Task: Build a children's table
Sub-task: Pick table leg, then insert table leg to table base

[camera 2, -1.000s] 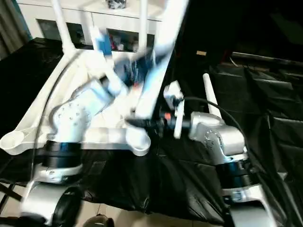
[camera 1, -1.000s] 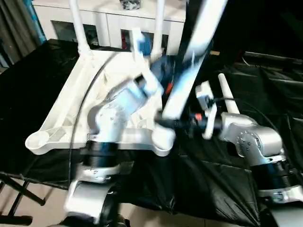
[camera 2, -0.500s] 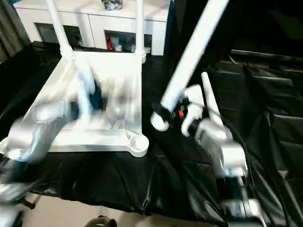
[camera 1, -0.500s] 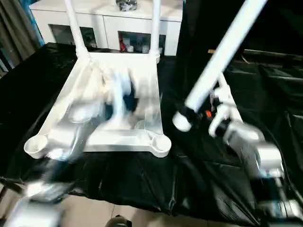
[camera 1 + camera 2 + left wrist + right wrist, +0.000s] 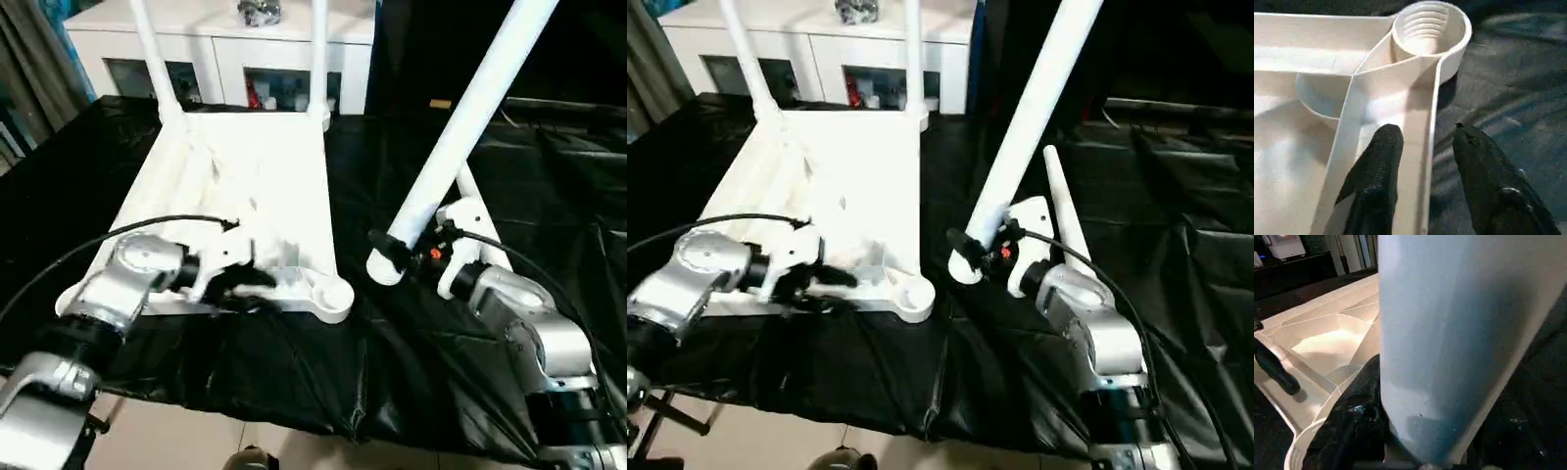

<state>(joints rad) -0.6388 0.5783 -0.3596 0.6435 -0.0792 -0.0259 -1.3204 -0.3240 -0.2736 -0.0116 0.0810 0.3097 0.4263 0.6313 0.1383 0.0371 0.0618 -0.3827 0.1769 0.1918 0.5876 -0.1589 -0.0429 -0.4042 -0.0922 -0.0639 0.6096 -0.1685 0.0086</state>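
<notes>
The white tabletop point(image 5: 245, 186) lies underside up on the black cloth, with two legs point(image 5: 318, 59) standing in its far corner sockets. My left gripper point(image 5: 257, 289) is open at the near rim; in the left wrist view its fingers point(image 5: 1378, 161) straddle the rim wall just short of the near right socket point(image 5: 1429, 27). My right gripper point(image 5: 397, 245) is shut on a third leg point(image 5: 460, 127), which tilts up and to the right, its lower end hanging just right of that socket point(image 5: 336, 294). A fourth leg point(image 5: 1060, 201) lies on the cloth behind the right wrist.
A white cabinet point(image 5: 235, 49) with glass-fronted compartments stands behind the table. The black cloth point(image 5: 392, 372) hangs over the front edge, with floor below. A black cable point(image 5: 118, 230) loops over my left forearm.
My left arm has swung from over the tabletop's middle down to its near rim. My right gripper has carried the leg's lower end off the near right socket, to the right.
</notes>
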